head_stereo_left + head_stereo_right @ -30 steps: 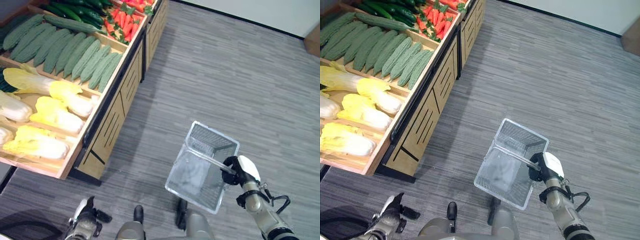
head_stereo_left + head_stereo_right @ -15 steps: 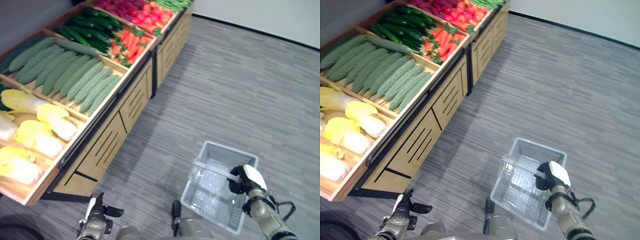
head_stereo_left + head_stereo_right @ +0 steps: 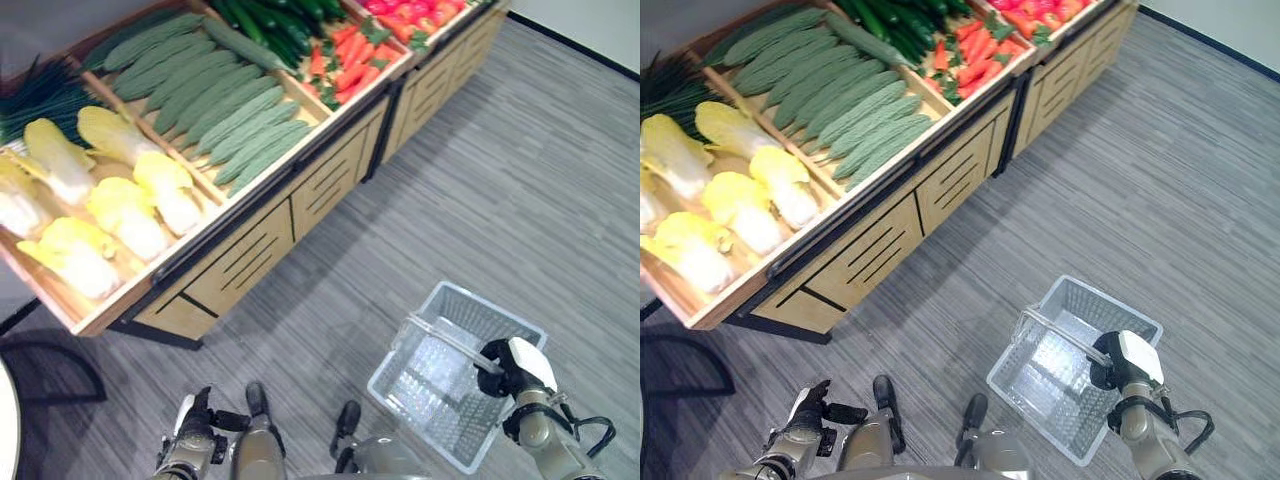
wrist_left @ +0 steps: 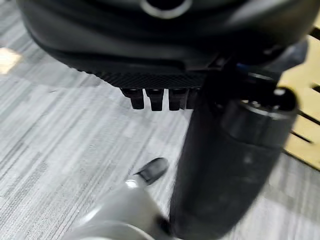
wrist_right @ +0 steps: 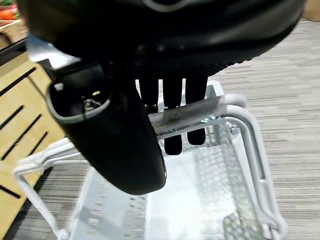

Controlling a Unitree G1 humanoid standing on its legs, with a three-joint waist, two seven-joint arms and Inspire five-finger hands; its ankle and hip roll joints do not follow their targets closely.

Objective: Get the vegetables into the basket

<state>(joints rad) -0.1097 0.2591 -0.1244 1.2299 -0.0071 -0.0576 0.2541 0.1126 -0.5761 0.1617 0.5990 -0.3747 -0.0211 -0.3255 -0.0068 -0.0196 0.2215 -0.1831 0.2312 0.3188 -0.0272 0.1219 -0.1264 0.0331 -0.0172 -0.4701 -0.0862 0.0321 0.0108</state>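
While right hand (image 3: 1118, 362) grips basket (image 3: 1060, 345) handle — stall (image 3: 890, 215) edge well apart (floor between).

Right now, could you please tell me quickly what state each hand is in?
Left hand: wide open, holding nothing.
Right hand: shut on the handle of the basket.

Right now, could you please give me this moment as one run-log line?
phase: carrying | right hand: shut on basket handle | basket: no vegetables inside | left hand: low, idle | stand: ahead-left, stocked
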